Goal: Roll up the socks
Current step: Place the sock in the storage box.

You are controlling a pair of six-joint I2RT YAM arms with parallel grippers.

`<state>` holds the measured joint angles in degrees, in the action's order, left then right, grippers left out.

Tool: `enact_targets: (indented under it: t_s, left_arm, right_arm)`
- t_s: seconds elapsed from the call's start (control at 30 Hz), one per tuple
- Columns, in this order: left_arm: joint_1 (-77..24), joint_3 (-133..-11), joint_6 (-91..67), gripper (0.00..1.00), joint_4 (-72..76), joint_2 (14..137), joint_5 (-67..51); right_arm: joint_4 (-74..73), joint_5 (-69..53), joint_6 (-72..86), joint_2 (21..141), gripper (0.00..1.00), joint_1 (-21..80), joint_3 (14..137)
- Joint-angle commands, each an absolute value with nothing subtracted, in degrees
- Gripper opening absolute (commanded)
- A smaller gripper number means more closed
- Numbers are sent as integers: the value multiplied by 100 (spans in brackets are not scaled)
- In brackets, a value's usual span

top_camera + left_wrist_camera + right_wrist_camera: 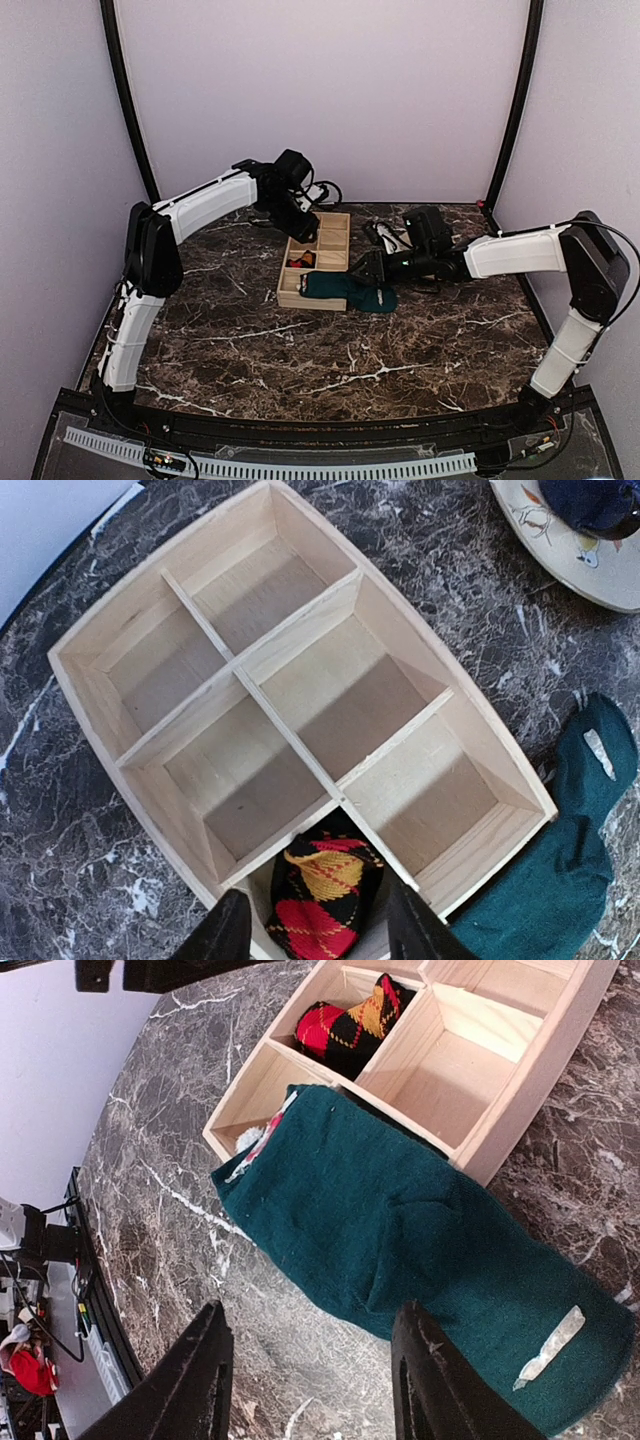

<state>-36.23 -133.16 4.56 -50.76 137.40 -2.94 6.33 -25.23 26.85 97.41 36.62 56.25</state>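
Note:
The black, red and orange argyle sock [325, 890] lies balled up in a near compartment of the wooden divided box [300, 610]. My left gripper [318, 935] hangs over it, open, one finger on each side of the ball and not squeezing it. The teal sock [420, 1230] lies flat, one end draped over the box's corner [500, 1080] and the rest on the marble. Just short of the teal sock's near edge, my right gripper [315, 1390] is open with only bare table between its fingers. From above, the argyle sock [300, 260] and teal sock [350, 292] each sit near a gripper.
A patterned plate [560, 540] holding a dark blue mug [600, 500] stands beyond the box on the right. A white and red item [262, 1135] peeks from the compartment under the teal sock's end. The other box compartments hold nothing. Black frame posts stand at the back corners.

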Motion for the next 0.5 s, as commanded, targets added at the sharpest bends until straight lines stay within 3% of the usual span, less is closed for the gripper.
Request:
enact_targets:
  t_s: [0.0,0.23,0.47]
  left_arm:
    - [-3630,-12936,272,49,-5033,13035,-247]
    - [-3639,-10438,-305,49,-3739,11563,-684]
    - [-3647,-8791,-1117,48,-2875,10439,-1181]
  right_arm:
    - [778,-2353,2648,9442,49,3670,5536]
    - [852,-2127,2591,9186,49,3700,5244]
    - [1091,-2008,2702,8745,49,3750,4838]
